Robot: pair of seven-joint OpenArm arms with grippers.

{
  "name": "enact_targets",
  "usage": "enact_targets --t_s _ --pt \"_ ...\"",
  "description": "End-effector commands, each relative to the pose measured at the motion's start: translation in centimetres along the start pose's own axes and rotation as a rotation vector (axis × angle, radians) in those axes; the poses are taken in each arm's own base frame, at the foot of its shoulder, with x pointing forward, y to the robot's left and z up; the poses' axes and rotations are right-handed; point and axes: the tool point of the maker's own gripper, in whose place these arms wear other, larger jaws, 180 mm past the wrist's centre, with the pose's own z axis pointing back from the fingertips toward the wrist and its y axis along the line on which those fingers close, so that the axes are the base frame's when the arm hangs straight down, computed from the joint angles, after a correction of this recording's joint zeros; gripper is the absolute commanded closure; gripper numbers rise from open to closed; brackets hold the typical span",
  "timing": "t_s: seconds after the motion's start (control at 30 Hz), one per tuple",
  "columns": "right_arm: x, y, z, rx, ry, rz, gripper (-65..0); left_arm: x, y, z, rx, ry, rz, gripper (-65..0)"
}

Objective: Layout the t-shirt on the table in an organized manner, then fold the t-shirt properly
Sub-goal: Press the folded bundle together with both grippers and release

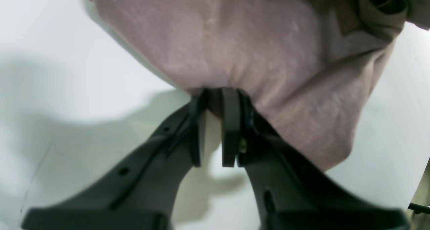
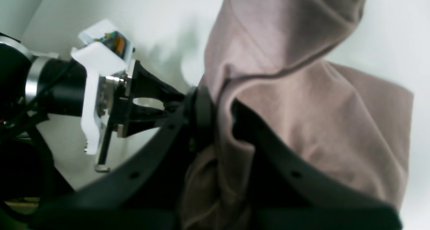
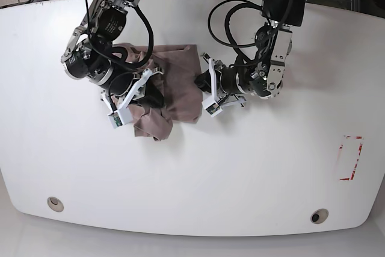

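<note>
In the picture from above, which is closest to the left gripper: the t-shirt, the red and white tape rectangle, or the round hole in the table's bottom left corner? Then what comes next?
1. The t-shirt, pinched in the left gripper.
2. The red and white tape rectangle, off toward the table's right edge.
3. The round hole, at the bottom left corner, only a little farther than the tape.

You have the t-shirt (image 3: 174,85) bunched on the table (image 3: 240,167), nearer the far edge than the near one and left of the middle. The right gripper (image 3: 150,91) sits on the shirt's left side, the left gripper (image 3: 200,82) at its right edge, both touching the cloth. A tape rectangle (image 3: 351,157) lies close to the right edge, well apart from the shirt. One grommet hole (image 3: 55,203) sits by the near-left corner, another (image 3: 319,215) by the near-right corner
</note>
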Motion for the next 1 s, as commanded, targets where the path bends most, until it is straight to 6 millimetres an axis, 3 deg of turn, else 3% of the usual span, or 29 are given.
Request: enact_targets --t_s 0.0,0.1,0.3,0.77,0.87,0.97 --pt "2.2 0.6 0.1 0.026 -0.079 0.019 -2.1 1.0 0.3 0.3 0.011 -0.016 -0.019 -6.3" --pt "2.4 0.7 0.1 0.027 -0.091 0.020 -2.4 0.9 0.3 0.3 0.010 -0.015 -0.018 -6.3" --pt "2.0 2.3 -1.0 0.079 -0.062 0.043 -11.1 0.9 0.3 0.3 0.010 -0.015 -0.018 -6.3" --pt "1.6 4.1 -2.2 0.142 -0.072 0.042 -9.8 1.1 0.3 0.3 0.011 -0.017 -0.020 -6.3" --pt "1.2 4.1 -2.4 0.150 -0.062 0.033 -16.2 1.1 0.3 0.3 0.011 -0.017 -0.020 -6.3" --pt "1.3 4.4 -2.5 0.158 -0.060 0.040 -27.4 1.1 0.3 0.3 0.011 -0.017 -0.020 -6.3"
